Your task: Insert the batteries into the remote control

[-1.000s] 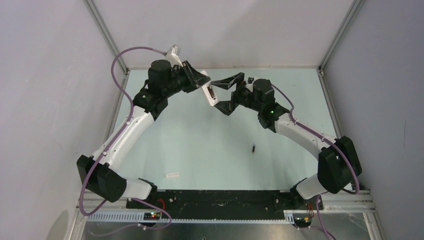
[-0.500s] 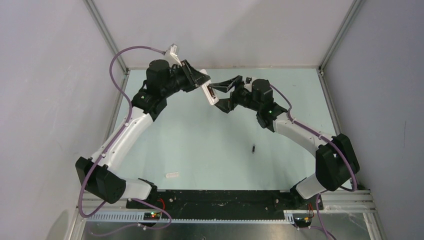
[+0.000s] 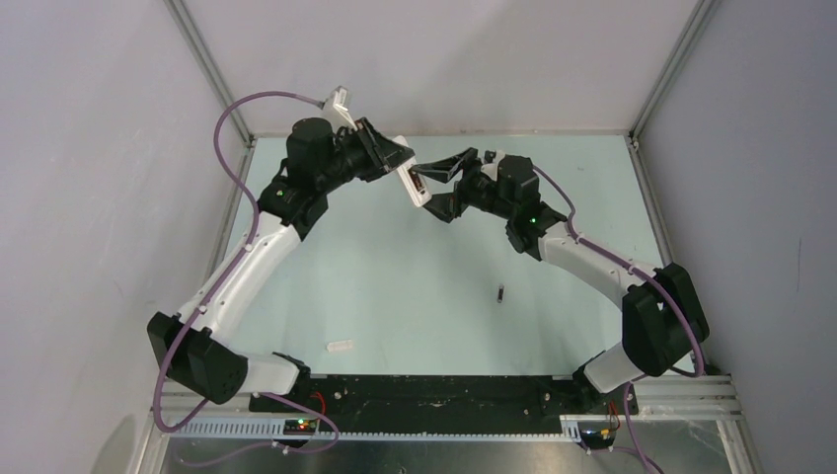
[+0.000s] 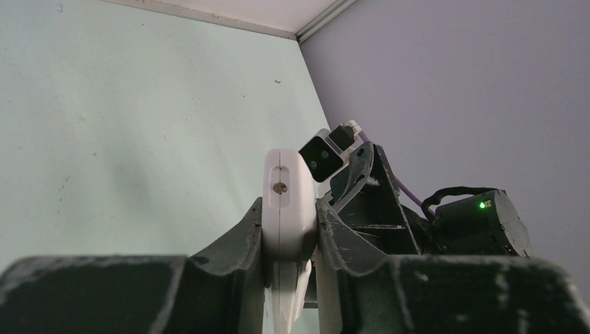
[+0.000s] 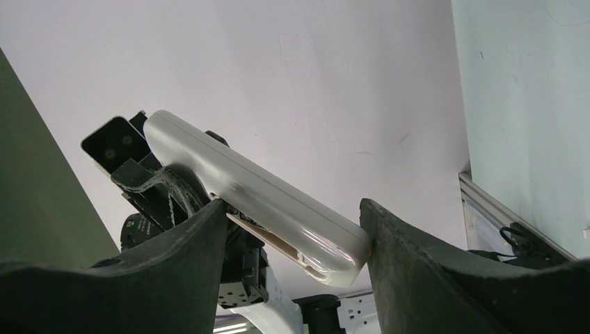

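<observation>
1 remote control (image 3: 416,187) — left hand (image 4: 289,226) clamps it (right hand (image 5: 293,212) too)

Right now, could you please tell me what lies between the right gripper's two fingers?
The remote control has its free end between the fingers of the right gripper, as the right wrist view shows. The left gripper clamps its other end.

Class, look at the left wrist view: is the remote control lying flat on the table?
No: the left hand holds the remote control clamped between its fingers, raised clear of the table.
</observation>
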Robot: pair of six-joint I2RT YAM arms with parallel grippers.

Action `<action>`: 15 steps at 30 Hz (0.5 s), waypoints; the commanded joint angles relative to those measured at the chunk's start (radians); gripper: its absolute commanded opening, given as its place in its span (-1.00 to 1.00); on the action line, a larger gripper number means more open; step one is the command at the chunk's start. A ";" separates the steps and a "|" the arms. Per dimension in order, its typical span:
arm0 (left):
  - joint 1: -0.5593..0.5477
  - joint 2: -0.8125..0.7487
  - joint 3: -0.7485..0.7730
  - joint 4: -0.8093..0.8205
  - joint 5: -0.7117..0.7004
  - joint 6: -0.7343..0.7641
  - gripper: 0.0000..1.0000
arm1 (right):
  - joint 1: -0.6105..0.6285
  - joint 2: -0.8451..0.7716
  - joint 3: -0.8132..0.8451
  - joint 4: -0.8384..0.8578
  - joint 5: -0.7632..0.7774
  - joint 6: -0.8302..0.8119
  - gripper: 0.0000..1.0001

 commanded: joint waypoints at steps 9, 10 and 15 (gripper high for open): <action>0.052 -0.019 0.049 0.034 0.247 -0.301 -1.00 | -0.017 -0.022 0.006 0.040 -0.007 -0.123 0.13; 0.058 -0.017 0.052 0.034 0.268 -0.322 -1.00 | -0.020 -0.025 0.005 0.035 -0.006 -0.137 0.13; 0.061 -0.007 0.084 0.035 0.311 -0.370 -1.00 | -0.023 -0.031 0.006 0.010 -0.014 -0.178 0.13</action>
